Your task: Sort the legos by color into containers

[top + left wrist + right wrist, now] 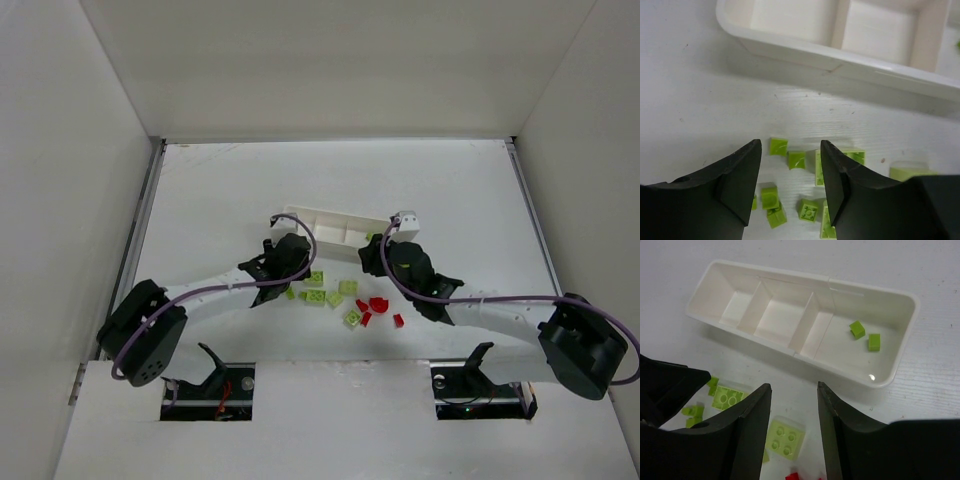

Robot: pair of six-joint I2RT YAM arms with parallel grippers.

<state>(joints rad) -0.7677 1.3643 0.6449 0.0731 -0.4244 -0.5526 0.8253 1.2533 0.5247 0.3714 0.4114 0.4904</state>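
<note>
Looking past your left gripper (791, 147), you have its fingers (740, 180) parted to a middling gap and gripping nothing. Several green legos (796, 160) lie on the worktop (690, 110) in that gap and just beyond the fingertips, and more are partly hidden behind the right-hand finger. Farther beyond the tips runs the near wall of the white tray (840, 62), well clear of the fingers.

Your right gripper (794, 387) is parted to a similar gap and holds nothing. A flat green four-stud brick (785, 436) lies on the worktop between its two fingers. A wider green plate (729, 399) lies just outside the left-hand finger, and a bit of red brick (792, 475) shows low in the gap. Beyond the tips the tray lies slantwise. Two small green bricks (857, 329) sit slightly apart in its end compartment (845, 355), beyond and to the right of these fingers.

From above, you see both grippers on the near side of the tray, the left by its left end and the right by its right end. The loose pile lies between the two sets of fingers and a little nearer to you, with the greens closer to the left fingers and the red legos (378, 303) closer to the right.
</note>
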